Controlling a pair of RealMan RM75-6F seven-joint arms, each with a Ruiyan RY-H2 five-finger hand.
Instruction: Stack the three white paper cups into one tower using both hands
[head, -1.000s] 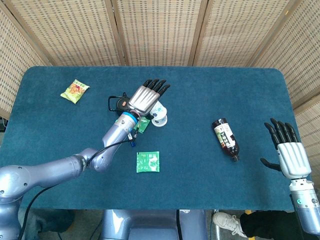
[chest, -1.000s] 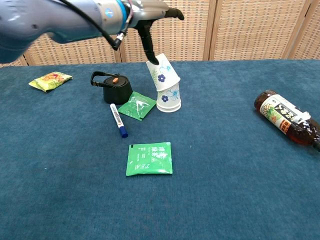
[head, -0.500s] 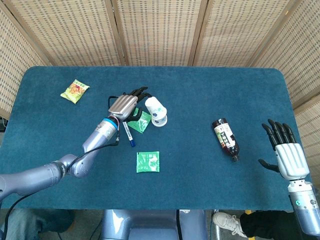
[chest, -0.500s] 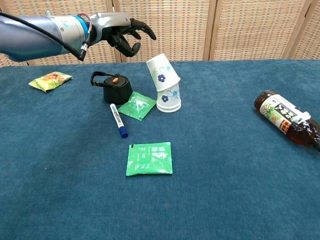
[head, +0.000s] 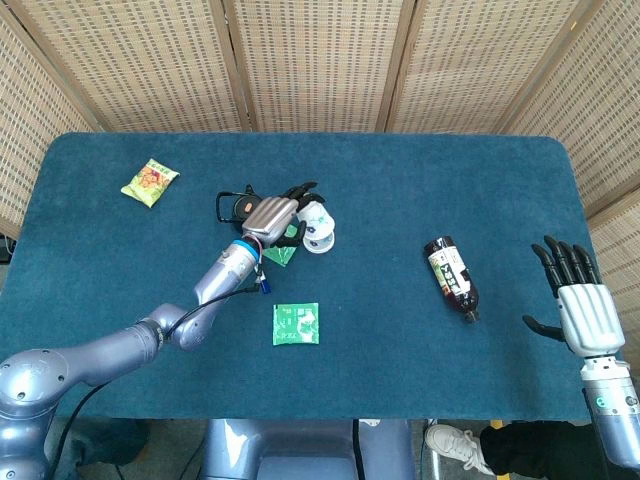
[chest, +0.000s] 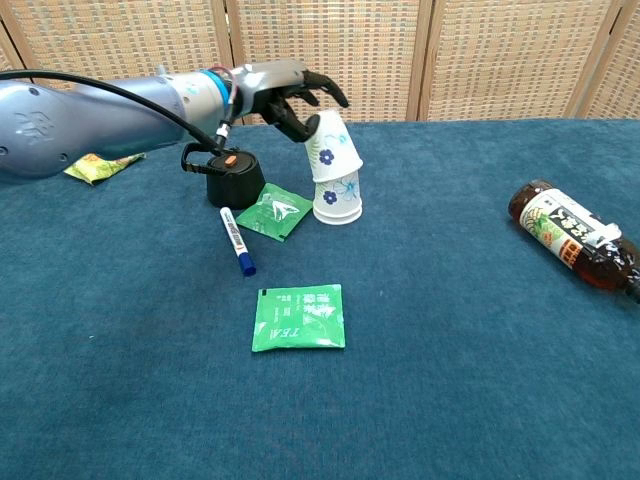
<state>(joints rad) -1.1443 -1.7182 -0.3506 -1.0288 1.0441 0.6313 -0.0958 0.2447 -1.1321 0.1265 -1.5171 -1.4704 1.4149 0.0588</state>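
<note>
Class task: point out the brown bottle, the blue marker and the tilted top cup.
brown bottle (chest: 572, 237), chest view, on its label.
blue marker (chest: 235, 239), chest view, on its white barrel.
tilted top cup (chest: 333, 148), chest view, on its side wall.

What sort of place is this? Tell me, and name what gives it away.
Probably a staged robot test station, not a home. A table covered in blue cloth stands before woven screen panels, and unrelated props lie scattered on it: paper cups, a bottle on its side, a green tea sachet.
</note>
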